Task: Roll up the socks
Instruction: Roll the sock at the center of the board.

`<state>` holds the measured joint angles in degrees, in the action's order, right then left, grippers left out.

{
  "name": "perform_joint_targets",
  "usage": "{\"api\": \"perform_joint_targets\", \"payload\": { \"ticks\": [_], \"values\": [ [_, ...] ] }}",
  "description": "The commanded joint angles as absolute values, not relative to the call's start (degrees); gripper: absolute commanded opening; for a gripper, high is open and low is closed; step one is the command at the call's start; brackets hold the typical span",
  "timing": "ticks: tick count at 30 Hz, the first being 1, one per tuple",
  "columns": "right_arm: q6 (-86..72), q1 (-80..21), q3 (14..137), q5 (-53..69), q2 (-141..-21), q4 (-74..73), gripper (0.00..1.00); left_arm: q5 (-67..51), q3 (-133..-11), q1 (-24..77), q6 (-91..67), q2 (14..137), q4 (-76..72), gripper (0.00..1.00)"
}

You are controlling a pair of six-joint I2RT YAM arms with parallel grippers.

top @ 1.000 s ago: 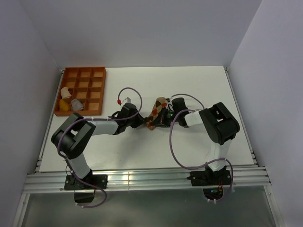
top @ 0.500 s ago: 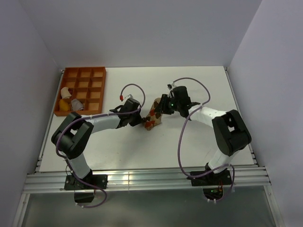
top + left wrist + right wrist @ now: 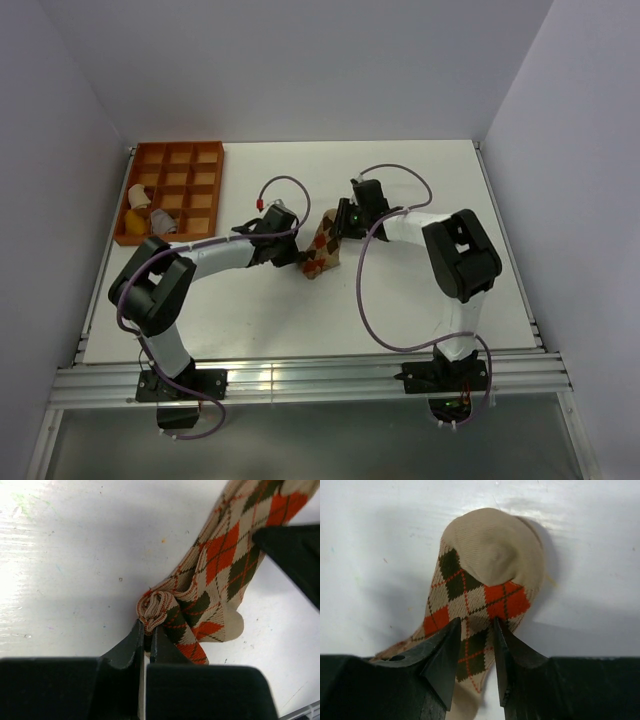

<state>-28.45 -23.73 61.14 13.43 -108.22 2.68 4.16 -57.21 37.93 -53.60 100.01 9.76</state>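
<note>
A tan sock (image 3: pixel 322 250) with red, brown and white argyle diamonds lies on the white table (image 3: pixel 420 290) between the two arms. My left gripper (image 3: pixel 300 258) is at its near-left end, shut on the bunched cuff (image 3: pixel 156 605) of the sock (image 3: pixel 220 565), as the left wrist view (image 3: pixel 148 630) shows. My right gripper (image 3: pixel 338 228) hangs over the far end. In the right wrist view its jaws (image 3: pixel 476 625) stand open astride the sock's patterned middle, and the plain tan toe (image 3: pixel 495 550) lies flat beyond the fingertips.
An orange compartment tray (image 3: pixel 185 160) sits at the back left of the table, with a few small fabric bundles (image 3: pixel 145 212) in its left cells. White walls enclose the table on three sides. Cables loop above both wrists.
My right gripper has opened and moved toward the sock's far end. My left gripper has closed on the cuff and shifted slightly left; the sock now lies more bunched.
</note>
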Motion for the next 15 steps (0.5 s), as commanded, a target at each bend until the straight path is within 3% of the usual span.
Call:
{"api": "perform_joint_targets", "payload": {
  "ticks": [1,9,15],
  "values": [
    [-27.42,-23.29,66.52,8.0,-110.73,0.44,0.41,2.81,-58.97,37.79,-50.28,99.58,15.64,0.0],
    [-25.84,-22.41,71.45,4.57,-113.64,-3.25,0.41,2.55,-60.38,37.71,-48.25,100.81,21.53,0.0],
    [-18.91,-24.52,61.8,8.7,-101.18,5.7,0.41,2.29,-65.38,37.35,-48.08,103.88,24.34,0.0]
  ]
}}
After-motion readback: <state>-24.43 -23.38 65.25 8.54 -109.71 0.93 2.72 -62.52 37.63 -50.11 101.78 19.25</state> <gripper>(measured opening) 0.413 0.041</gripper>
